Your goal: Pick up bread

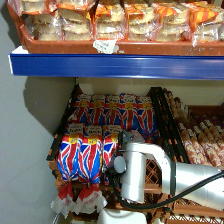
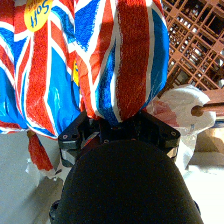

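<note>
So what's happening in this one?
The robot's right arm is reaching into a shop shelf's lower level, at the front row of Union Jack bread bags. Its gripper is right up against the rightmost front loaf, which fills the wrist view. Whether the fingers have closed on it cannot be seen. More loaves sit behind, and bun packs fill the tray above.

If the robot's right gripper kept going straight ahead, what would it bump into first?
The right gripper points right at a Union Jack bread loaf, which already looks pressed against it. It would probably push into that bag first; the fingers are hidden.
</note>
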Available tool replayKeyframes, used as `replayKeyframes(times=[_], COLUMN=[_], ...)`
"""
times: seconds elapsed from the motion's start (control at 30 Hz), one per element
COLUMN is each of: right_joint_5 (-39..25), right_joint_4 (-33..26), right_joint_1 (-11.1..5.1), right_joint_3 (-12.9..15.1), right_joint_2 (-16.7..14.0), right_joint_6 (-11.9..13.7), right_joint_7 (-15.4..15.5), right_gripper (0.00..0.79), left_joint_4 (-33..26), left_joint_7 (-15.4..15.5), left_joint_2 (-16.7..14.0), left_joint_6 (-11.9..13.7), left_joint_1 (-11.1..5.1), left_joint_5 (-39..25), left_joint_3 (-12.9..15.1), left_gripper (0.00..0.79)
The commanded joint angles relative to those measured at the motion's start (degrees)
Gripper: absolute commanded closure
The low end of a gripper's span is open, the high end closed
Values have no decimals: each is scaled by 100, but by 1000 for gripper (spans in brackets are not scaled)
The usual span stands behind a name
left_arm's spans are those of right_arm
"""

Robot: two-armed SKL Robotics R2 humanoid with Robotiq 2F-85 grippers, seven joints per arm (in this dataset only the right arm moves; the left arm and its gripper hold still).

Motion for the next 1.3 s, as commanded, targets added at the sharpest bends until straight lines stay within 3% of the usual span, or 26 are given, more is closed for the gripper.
replayKeyframes(times=[0.03, 0.63, 1.3], right_joint_5=[-126, -496, -1202], right_joint_4=[-85, -455, -867], right_joint_1=[-65, -176, -426], right_joint_3=[-58, -188, -482], right_joint_2=[-54, -293, -551], right_joint_6=[53, 212, 598], right_joint_7=[40, 159, 285], right_gripper=[769, 771, 769], left_joint_4=[0, 0, 0], left_joint_7=[0, 0, 0], left_joint_2=[0, 0, 0], left_joint_6=[0, 0, 0], left_joint_1=[0, 0, 0], left_joint_5=[0, 0, 0], left_joint_3=[0, 0, 0], left_gripper=[785, 785, 785])
